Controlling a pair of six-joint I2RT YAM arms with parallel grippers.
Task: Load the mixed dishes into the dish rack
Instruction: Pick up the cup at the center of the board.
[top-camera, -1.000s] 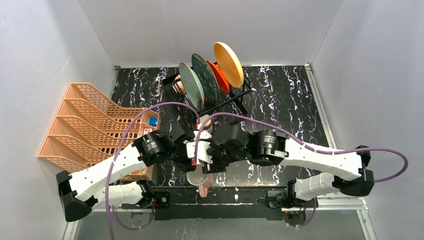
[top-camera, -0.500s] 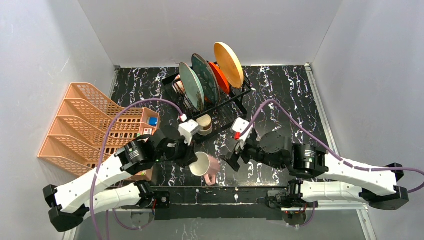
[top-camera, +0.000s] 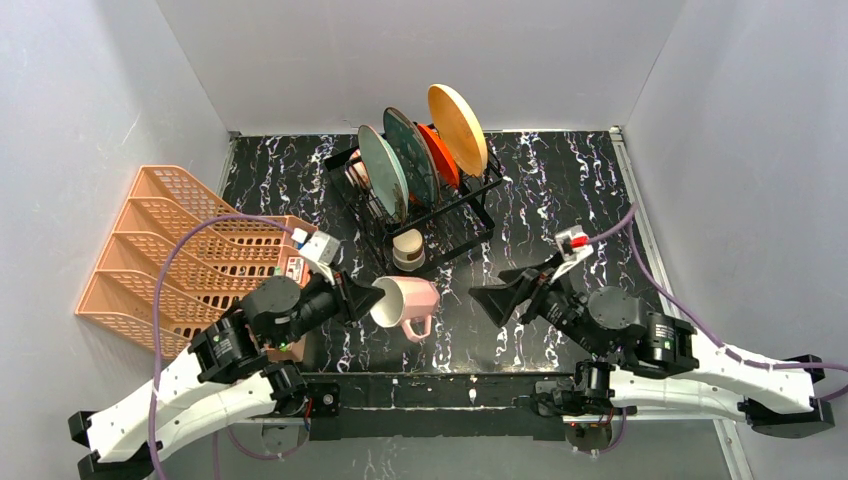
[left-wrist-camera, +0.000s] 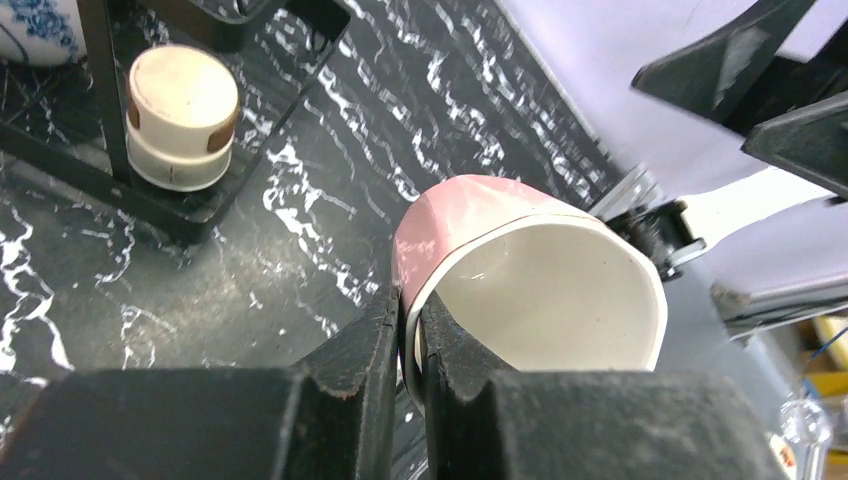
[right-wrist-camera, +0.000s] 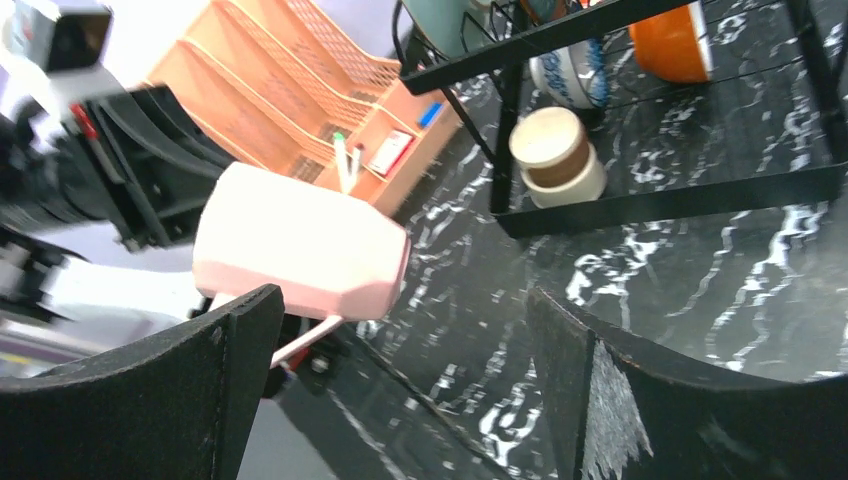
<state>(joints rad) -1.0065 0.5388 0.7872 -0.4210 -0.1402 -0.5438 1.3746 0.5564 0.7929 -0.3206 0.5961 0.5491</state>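
- Step in hand: carrying the pink ceramic mug (top-camera: 405, 300) to the black wire dish rack (top-camera: 455, 243), where 4 upright plates (top-camera: 383, 172) stand.
- The left gripper (left-wrist-camera: 408, 300) pinches the mug's rim, 1 finger inside and 1 outside. The mug lies sideways above the table (top-camera: 560, 190), near the rack's front.
- The right gripper (top-camera: 515, 290) gapes wide and empty, well apart from the mug.
- Next, probably: pass the mug to the right gripper.

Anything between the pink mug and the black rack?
Nothing visible. Left gripper pinches the pink mug by its rim; only tabletop lies between it and the dish rack. A small cream cup sits in the rack's near corner.
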